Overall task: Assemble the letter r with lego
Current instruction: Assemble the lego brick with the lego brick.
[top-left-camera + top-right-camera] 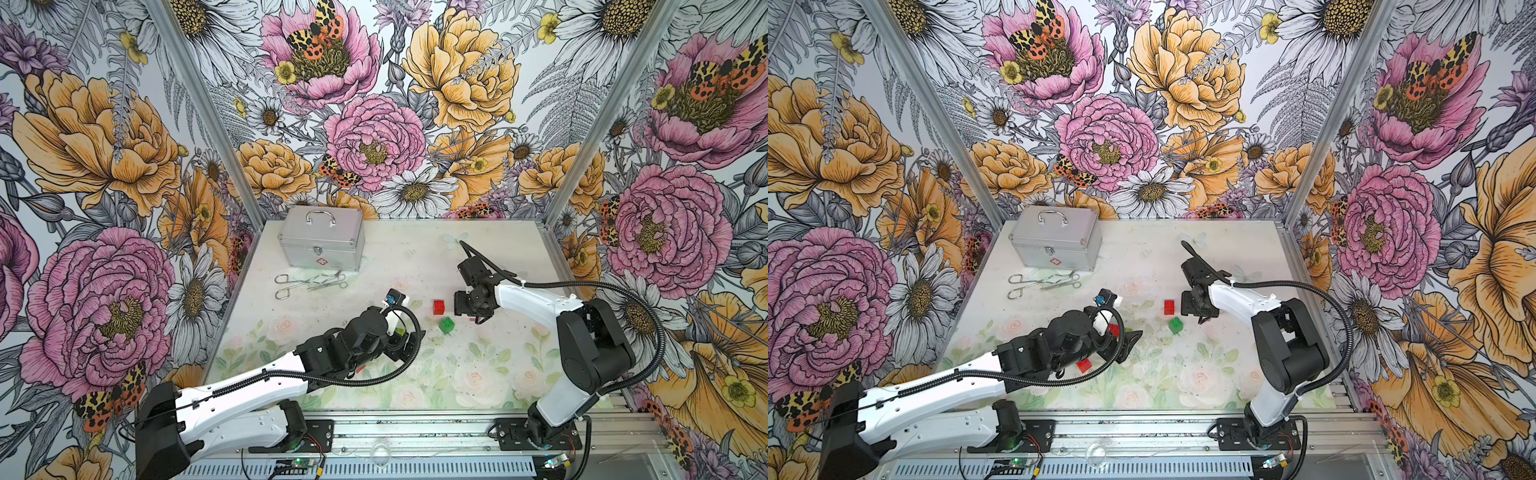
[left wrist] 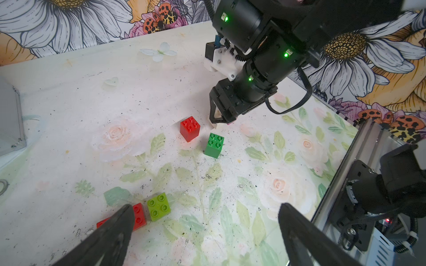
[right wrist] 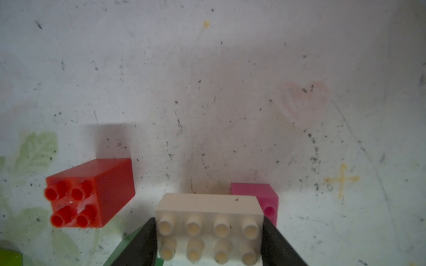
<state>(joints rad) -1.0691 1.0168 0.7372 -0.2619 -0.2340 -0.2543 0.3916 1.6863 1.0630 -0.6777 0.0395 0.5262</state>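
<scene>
While the right gripper (image 3: 208, 222) clamps the white brick (image 3: 208, 205) by its two short ends, black fingers (image 3: 140, 244) flat against the smooth plastic, the left gripper (image 2: 205, 209) stands spread wide with nothing between its dark, tapered fingers (image 2: 115, 230). The white brick is a long block with eight round studs in two rows of four. It lies right of centre in both top views, hidden under the right wrist. Whether it rests on the counter (image 1: 478, 374) or hangs just above it I cannot tell. A small glossy pink brick (image 3: 258, 195) sits just beside its far edge.

Left of them in both top views a tall red brick (image 1: 438, 306) stands upright with four studs. Near it, toward the lower edge of the frame, is a dark green brick (image 1: 447, 325) of the same tall shape, slightly turned; the two stand apart. By the left gripper lie a square lime brick (image 2: 159, 206) and, just beside it, a low red brick (image 2: 139, 216) partly covered by one finger. In the top views the left arm and its ribbed cable hide most of that pair.

The counter is pale and matte, printed with faded roses and leaves and speckled with black grit. At its upper left stands a ridged silver metal case (image 1: 320, 243) with a handle, and steel scissor-like tools (image 1: 309, 282) lie before it.
</scene>
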